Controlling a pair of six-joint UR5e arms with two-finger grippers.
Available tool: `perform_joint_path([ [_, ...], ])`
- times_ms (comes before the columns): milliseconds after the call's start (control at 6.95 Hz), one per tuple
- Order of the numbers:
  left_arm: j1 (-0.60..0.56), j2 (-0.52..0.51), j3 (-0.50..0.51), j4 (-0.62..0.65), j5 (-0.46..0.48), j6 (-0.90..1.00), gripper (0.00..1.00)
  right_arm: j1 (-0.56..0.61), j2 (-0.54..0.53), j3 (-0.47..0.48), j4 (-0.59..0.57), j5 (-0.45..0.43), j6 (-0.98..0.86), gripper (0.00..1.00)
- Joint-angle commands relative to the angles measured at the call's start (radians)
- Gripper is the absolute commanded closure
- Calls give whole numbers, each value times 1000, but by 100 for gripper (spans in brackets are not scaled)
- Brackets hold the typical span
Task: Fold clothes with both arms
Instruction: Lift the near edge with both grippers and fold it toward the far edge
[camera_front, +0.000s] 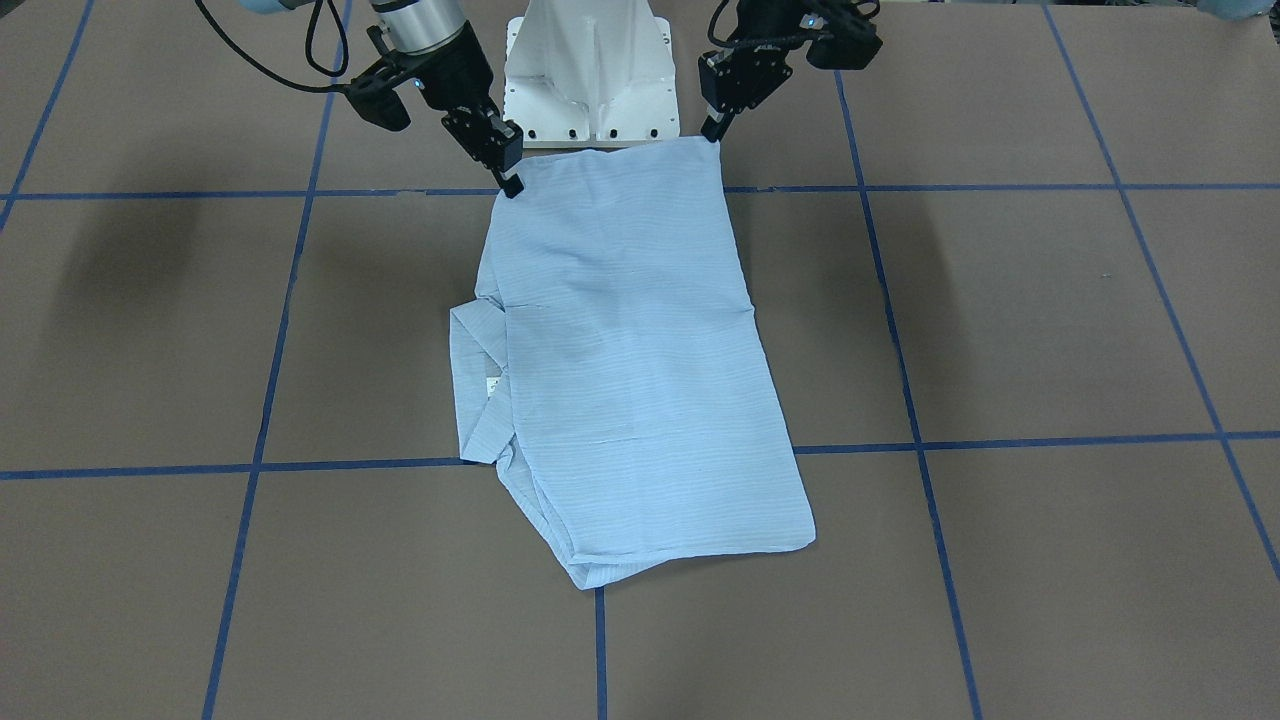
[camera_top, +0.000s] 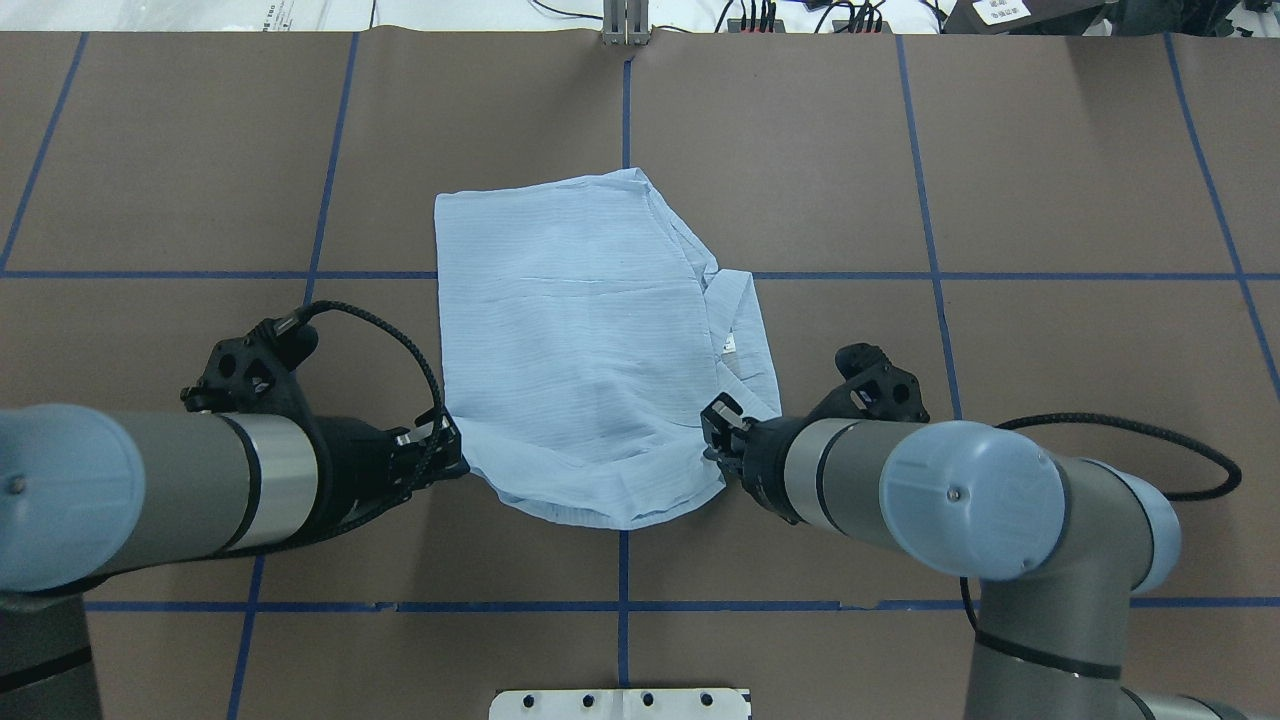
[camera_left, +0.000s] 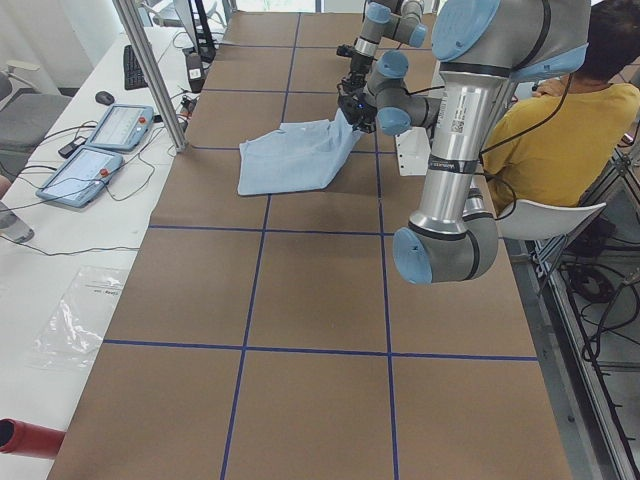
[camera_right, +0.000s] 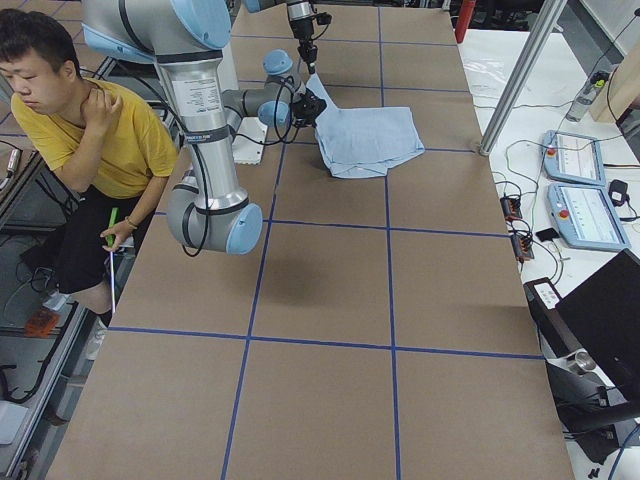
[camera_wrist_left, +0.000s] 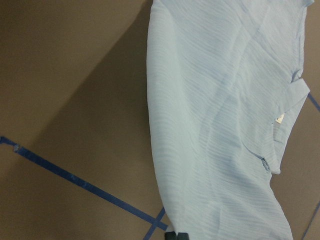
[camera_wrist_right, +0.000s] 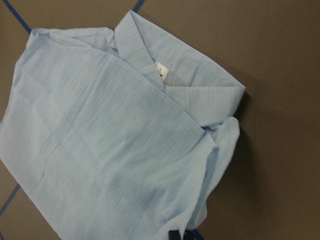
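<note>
Nearest me, my left gripper (camera_top: 450, 462) and right gripper (camera_top: 714, 440) are each pinched shut on a near corner of the shirt (camera_top: 580, 350), holding that edge up off the table (camera_top: 900, 180). The far part lies flat mid-table, collar (camera_top: 755, 340) at right. I judge a fold is in hand. Next, both corners should travel far together, edge taut. No container shows.

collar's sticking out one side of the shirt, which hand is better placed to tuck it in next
Right, probably. The collar juts from the shirt beside the right hand; the left hand grips the opposite corner, across the shirt. The right hand would have to release its own corner first.
</note>
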Motion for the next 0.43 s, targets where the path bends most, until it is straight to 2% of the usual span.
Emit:
perform_joint_path([
  [0, -138, -83, 182, -16, -39, 129, 100, 168, 128, -190, 5, 88, -125, 100],
  [144, -187, -126, 259, -21, -39, 178, 100, 204, 199, -299, 10, 106, -154, 100],
  [288, -215, -137, 320, -88, -39, 204, 100, 236, 301, -435, 12, 132, -161, 100],
])
